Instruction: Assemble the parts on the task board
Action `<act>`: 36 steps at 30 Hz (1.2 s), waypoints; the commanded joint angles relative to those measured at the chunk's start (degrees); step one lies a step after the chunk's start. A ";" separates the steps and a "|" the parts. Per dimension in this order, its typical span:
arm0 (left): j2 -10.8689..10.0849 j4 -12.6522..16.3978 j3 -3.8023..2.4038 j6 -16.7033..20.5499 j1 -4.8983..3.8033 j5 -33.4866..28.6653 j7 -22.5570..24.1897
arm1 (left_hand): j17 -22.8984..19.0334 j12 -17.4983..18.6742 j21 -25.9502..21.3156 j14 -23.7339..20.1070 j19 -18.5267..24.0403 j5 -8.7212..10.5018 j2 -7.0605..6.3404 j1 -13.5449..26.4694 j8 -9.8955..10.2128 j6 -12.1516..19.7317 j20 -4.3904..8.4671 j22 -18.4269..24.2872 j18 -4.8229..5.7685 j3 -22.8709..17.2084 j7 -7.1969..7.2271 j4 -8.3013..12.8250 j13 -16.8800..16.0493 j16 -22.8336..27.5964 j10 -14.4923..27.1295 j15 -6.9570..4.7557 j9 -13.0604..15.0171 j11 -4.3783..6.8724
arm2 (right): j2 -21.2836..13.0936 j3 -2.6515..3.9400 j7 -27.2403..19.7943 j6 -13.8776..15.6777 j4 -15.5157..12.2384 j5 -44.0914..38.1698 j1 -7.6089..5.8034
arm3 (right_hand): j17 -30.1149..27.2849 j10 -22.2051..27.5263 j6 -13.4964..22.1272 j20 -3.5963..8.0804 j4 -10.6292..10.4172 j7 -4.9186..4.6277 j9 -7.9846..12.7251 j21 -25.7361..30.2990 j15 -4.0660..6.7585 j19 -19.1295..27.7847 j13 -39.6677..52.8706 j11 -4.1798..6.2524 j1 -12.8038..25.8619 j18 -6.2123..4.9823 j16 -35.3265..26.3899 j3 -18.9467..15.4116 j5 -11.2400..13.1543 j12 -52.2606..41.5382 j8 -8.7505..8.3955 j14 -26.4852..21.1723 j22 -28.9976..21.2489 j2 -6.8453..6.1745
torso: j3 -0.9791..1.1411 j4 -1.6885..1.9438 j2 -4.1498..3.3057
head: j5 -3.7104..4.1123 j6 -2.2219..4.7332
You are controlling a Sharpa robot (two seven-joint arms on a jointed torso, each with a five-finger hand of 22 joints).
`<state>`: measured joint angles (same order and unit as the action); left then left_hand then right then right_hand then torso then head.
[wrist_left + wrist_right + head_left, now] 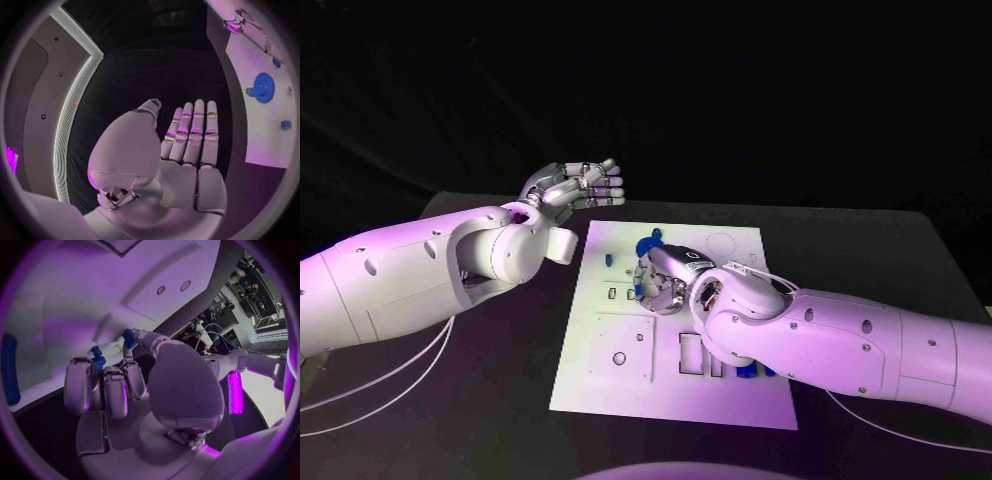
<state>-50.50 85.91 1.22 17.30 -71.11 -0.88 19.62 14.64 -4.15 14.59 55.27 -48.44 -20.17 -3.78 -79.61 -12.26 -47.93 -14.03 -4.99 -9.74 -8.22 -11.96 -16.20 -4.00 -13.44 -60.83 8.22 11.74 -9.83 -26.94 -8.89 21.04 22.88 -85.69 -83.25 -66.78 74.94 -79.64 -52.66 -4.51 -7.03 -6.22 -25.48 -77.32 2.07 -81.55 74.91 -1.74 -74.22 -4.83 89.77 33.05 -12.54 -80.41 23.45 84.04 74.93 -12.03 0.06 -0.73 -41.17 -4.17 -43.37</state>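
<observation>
While the left robot hand (574,186) hovers released beyond the task board (625,395), the right robot hand (668,280) presses curled fingers around a small blue part (129,338); grasp cannot be confirmed.

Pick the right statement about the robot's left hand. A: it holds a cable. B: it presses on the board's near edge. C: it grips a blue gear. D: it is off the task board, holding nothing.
D: the left hand hovers beyond the far left corner of the task board, fingers straight and empty.

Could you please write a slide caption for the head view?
Right hand works over the board among blue parts; left hand hovers beyond it.
</observation>
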 commanded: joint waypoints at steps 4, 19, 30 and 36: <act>0.11 0.14 -0.04 -1.16 -0.03 0.12 0.32 | 0.05 0.30 -0.36 -0.37 0.30 0.08 0.58 -0.13 0.19 0.11 -0.24 0.05 -0.55 0.14 -0.31 0.28 -0.06 0.22 -0.27 -0.11 -0.04 -0.20 | 0.17 -0.03 0.01 -0.77 0.20 -0.99 0.25 | 15.06 0.08 -0.48 0.56 -0.09 0.35 -0.36 0.21 0.23 0.03 0.66 0.32 0.52 0.96 0.23 -0.23 0.00 0.16 -0.09 5.96 1.65 -0.12 | 0.01 -0.04 0.02 | -0.13 -0.26; 0.24 -0.04 -0.04 -1.40 -0.02 0.14 0.13 | 0.08 0.31 -0.40 -0.44 0.31 0.08 0.58 -0.10 0.20 0.11 -0.26 0.08 -0.55 0.17 -0.32 0.26 -0.06 0.24 -0.26 -0.10 -0.04 -0.21 | -0.08 -0.03 0.00 -0.87 0.38 -0.96 0.32 | 15.06 0.23 -0.14 0.57 -0.07 0.26 -0.28 0.32 0.20 0.08 0.48 0.26 0.76 0.94 0.23 -0.30 0.18 0.31 -0.38 5.96 1.58 -0.32 | -0.01 -0.08 0.03 | -0.11 -0.56; 0.27 -0.12 -0.04 -1.49 -0.02 0.19 0.05 | 0.09 0.33 -0.42 -0.51 0.33 0.09 0.57 -0.08 0.21 0.12 -0.27 0.10 -0.55 0.20 -0.33 0.25 -0.06 0.27 -0.24 -0.08 -0.04 -0.22 | -0.07 -0.03 0.01 -0.85 0.42 -0.95 0.33 | 15.06 0.66 0.71 0.47 0.02 -0.08 -0.08 0.60 0.02 0.20 0.00 0.00 1.25 0.90 0.23 -0.48 0.32 0.72 -1.10 5.96 1.41 -0.93 | -0.01 -0.02 0.03 | -0.02 -0.53; 0.29 -0.15 -0.04 -1.52 -0.02 0.20 0.02 | 0.09 0.33 -0.42 -0.51 0.33 0.09 0.57 -0.08 0.21 0.12 -0.27 0.10 -0.55 0.20 -0.33 0.25 -0.06 0.27 -0.24 -0.08 -0.04 -0.22 | -0.02 -0.03 -0.18 -0.62 0.40 -0.93 0.33 | 15.06 1.02 1.86 0.25 0.17 -0.55 0.21 0.79 -0.29 0.27 -0.39 -0.39 1.53 0.88 0.23 -0.54 0.34 1.05 -2.01 5.96 1.33 -1.37 | -0.01 -0.06 0.03 | -0.04 -0.52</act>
<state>-50.35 85.69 1.22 16.83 -71.10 -0.86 19.43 14.68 -4.15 14.36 55.27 -48.29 -20.17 -3.78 -79.61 -12.26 -47.93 -14.17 -4.94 -9.73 -8.22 -11.96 -16.20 -3.98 -13.45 -60.83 8.21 11.74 -9.83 -26.99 -8.88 20.98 22.85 -85.29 -83.47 -66.53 74.93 -78.90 -51.26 -4.30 -6.87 -6.86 -25.30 -76.82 2.06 -81.34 74.57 -2.05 -72.91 -4.83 89.77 32.89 -12.54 -79.60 21.60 84.03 74.91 -13.35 0.05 -0.77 -41.13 -4.20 -43.91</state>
